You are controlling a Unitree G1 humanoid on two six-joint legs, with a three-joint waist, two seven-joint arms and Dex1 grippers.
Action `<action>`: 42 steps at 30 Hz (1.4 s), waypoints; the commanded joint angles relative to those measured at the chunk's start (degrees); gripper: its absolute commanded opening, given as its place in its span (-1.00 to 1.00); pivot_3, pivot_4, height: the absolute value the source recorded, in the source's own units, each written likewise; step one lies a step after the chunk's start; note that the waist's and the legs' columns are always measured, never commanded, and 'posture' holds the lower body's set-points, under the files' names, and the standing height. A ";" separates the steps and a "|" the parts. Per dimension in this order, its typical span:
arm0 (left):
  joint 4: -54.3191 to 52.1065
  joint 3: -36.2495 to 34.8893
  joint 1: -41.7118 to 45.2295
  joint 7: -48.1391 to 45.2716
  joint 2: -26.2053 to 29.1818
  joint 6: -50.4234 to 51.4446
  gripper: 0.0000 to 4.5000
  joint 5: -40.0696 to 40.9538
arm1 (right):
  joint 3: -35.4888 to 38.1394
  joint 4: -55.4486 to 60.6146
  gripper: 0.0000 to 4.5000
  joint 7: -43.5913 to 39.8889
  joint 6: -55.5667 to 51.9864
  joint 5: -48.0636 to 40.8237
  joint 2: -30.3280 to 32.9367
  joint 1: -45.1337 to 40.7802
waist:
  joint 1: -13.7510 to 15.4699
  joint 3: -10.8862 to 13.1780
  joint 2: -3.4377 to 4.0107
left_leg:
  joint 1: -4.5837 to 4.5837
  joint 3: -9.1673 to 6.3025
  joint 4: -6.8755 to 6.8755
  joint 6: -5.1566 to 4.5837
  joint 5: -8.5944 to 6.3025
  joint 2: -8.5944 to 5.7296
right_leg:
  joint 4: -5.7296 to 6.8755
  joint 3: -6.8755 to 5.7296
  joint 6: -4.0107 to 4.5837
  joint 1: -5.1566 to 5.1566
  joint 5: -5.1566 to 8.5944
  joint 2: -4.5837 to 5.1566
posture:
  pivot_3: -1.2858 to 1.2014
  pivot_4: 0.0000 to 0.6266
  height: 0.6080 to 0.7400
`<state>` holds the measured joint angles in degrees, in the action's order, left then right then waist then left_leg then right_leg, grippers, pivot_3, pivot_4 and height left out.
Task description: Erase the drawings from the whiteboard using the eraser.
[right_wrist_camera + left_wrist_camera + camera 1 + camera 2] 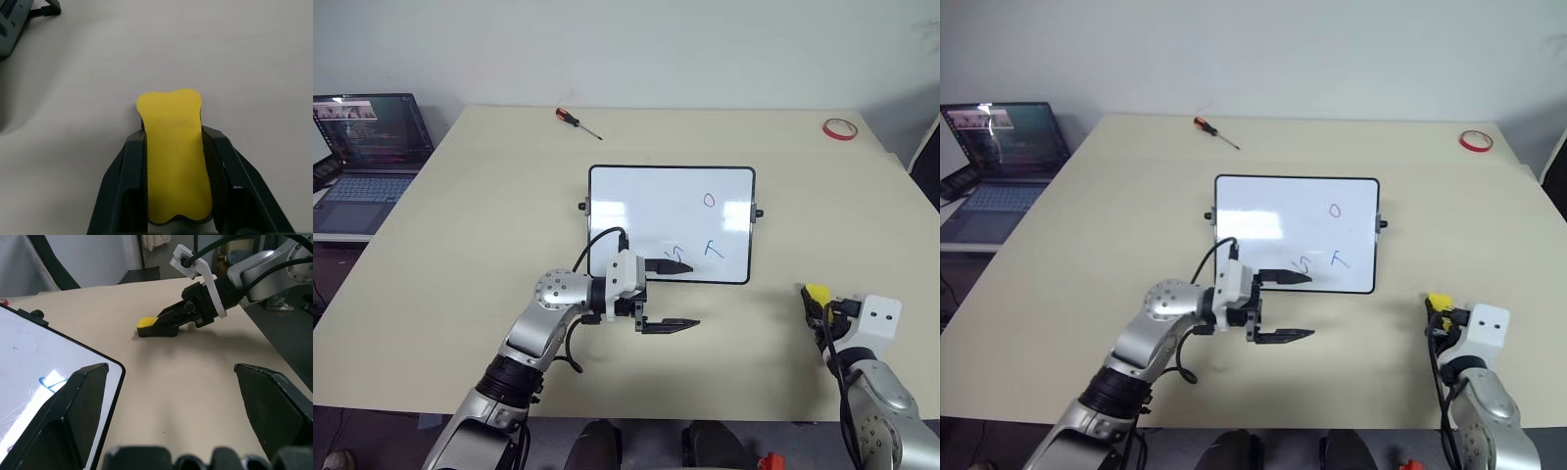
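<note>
You have a beige table (460, 245) carrying the whiteboard (646, 201) at its middle. A screwdriver (578, 121) lies near its far edge, and a red tape ring (839, 128) sits at the far right corner.

Yellow eraser (174, 156) between black fingers (122, 186). White board (646, 211) with black frame, one red oval (709, 200), two blue scribbles (712, 249). Beige surface (460, 245). Red tape ring (839, 128).

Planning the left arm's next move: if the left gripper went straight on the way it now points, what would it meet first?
The left gripper points across the table toward the right gripper, which is shut on the eraser. Bare table lies between, so it would probably meet those first; height is hard to judge.
</note>
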<state>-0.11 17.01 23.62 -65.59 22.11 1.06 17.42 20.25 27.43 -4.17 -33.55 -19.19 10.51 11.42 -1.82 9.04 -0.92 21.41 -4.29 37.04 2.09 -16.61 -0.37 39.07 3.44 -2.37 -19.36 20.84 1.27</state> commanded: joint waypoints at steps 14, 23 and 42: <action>-4.25 -3.35 1.04 6.02 -1.56 0.92 1.00 0.52 | -0.85 -0.47 -0.49 0.45 2.67 1.28 0.71 -2.21 | 0.00 0.00 0.00 | 0.00 -0.01 0.00 0.00 0.00 0.01 | 0.00 0.00 0.00 0.00 0.00 0.00 | 0.03 -0.52 1.00; -9.24 -8.42 -4.77 23.42 -2.15 1.31 1.00 -7.51 | -2.12 -1.44 -0.49 0.19 5.05 2.63 0.36 -3.86 | -0.12 -0.02 0.03 | 0.00 0.00 0.00 0.00 0.00 0.03 | 0.01 0.01 0.00 -0.01 0.00 0.04 | 0.03 -0.52 1.00; -13.88 -11.79 -13.49 32.92 -1.96 2.01 1.00 -9.97 | -2.96 -5.41 -0.49 -0.92 7.35 4.73 3.75 -12.80 | 0.11 -0.01 0.02 | 0.04 -0.02 0.00 0.02 0.01 0.03 | 0.00 -0.02 -0.03 -0.05 -0.02 0.13 | 0.03 -0.52 1.00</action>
<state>-10.52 6.33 10.51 -33.11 20.06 4.35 6.64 16.29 21.21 -4.95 -27.79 -14.66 13.41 -0.38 -1.72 9.03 -0.90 21.45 -4.31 37.04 2.11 -16.60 -0.34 39.07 3.42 -2.40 -19.41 20.81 1.40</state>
